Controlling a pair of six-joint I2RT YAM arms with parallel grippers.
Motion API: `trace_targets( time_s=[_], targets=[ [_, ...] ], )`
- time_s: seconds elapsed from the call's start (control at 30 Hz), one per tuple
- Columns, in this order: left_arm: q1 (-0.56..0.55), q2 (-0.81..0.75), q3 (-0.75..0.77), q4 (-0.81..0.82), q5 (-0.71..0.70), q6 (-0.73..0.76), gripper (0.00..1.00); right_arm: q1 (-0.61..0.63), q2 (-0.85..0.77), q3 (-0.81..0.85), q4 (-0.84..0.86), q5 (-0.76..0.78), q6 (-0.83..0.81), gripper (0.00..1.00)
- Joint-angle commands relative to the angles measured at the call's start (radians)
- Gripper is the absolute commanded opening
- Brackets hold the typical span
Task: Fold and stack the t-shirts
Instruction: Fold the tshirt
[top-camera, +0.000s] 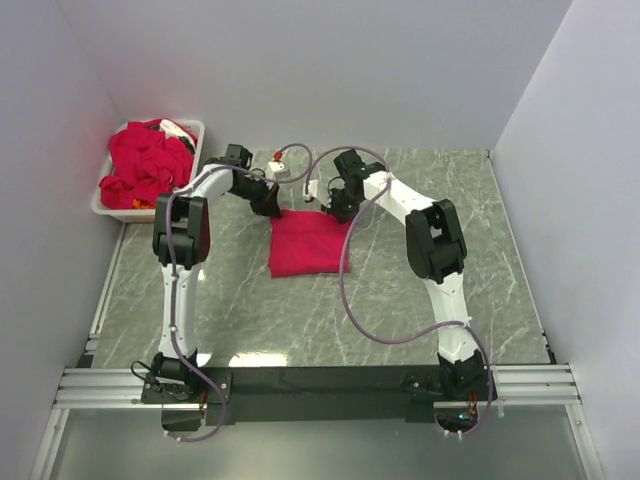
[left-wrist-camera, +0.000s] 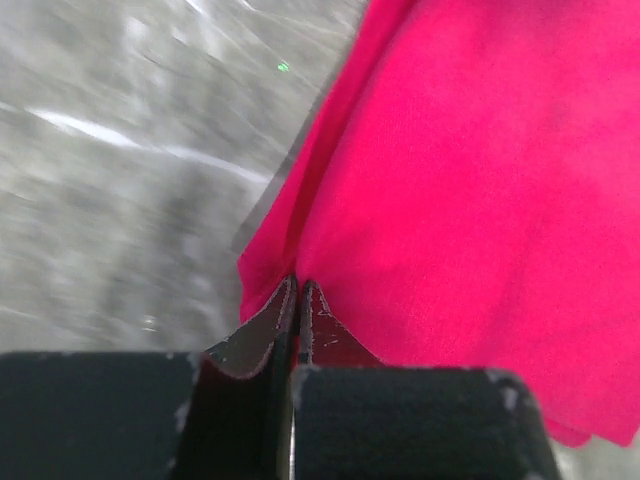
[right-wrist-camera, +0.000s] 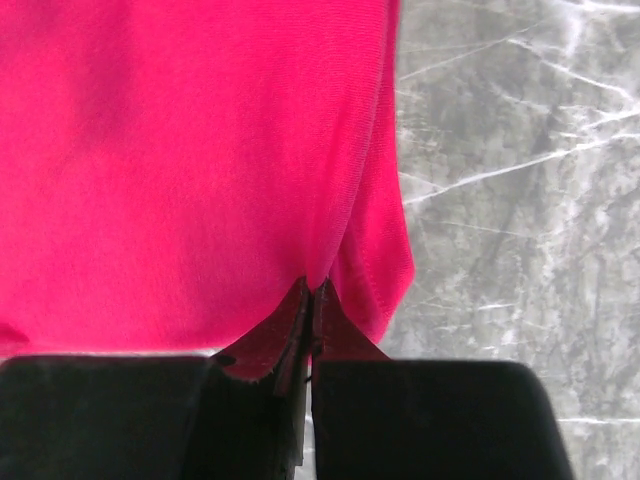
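Centrally: folded red t-shirt (top-camera: 308, 248), mid-frame; left gripper (top-camera: 268, 206) and right gripper (top-camera: 338, 208) each pinching one upper corner.

Robot lab cell; white partition walls (top-camera: 300, 70); marble-look table (top-camera: 480, 300); alu rail (top-camera: 100, 385)

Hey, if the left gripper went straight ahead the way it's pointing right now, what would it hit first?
The red t-shirt: the left gripper is shut on its edge, and that fabric lies directly ahead of the fingertips. How far the cloth sits above the table is unclear.
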Motion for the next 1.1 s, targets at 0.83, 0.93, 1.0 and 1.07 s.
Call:
trace_targets(
  time_s=[0.83,0.93,1.0,1.07],
  targets=[
    [-0.029,-0.551,-0.766,0.130,0.054,-0.191,0.25,0.125,-0.342,-0.462,-0.067,-0.119,0.313,0.07],
    [0.001,-0.553,-0.755,0.162,0.060,-0.243,0.29,0.099,-0.336,-0.450,-0.001,-0.087,0.392,0.16],
    [0.026,-0.585,-0.766,0.194,0.064,-0.262,0.32,0.069,-0.333,-0.404,0.019,-0.073,0.478,0.22],
    [0.034,-0.625,-0.786,0.199,0.092,-0.268,0.34,0.035,-0.360,-0.374,0.019,-0.084,0.535,0.26]
  ],
)
